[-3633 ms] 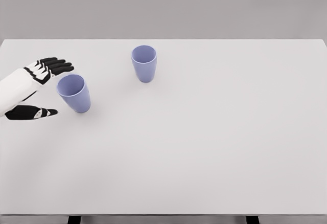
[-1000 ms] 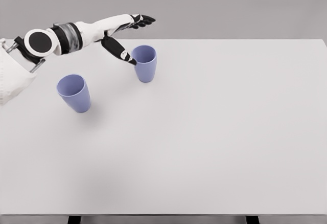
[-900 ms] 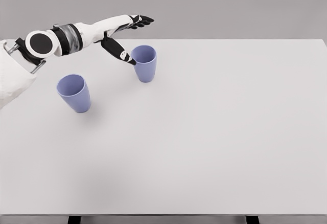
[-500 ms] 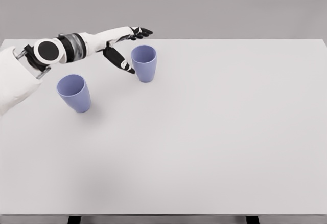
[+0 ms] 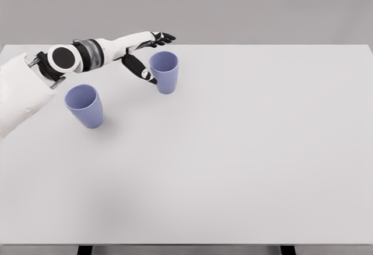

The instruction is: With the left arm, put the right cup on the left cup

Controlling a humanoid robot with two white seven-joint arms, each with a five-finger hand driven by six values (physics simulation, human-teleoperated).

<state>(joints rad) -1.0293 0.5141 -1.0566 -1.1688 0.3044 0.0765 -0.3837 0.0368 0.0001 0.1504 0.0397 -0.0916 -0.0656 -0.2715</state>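
Reach step: my left hand (image 5: 149, 54) is open around the right cup (image 5: 164, 72), thumb beside it. Next I close, then lift toward the left cup (image 5: 84, 105).

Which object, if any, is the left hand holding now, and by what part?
Nothing: the left hand is open beside the right cup, thumb by its wall, fingers not closed.

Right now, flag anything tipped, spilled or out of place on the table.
Nothing stands out. Both cups, the right cup and the left cup, stand upright and apart on the table, with nothing spilled. The left hand is open beside the right cup, not yet gripping it.
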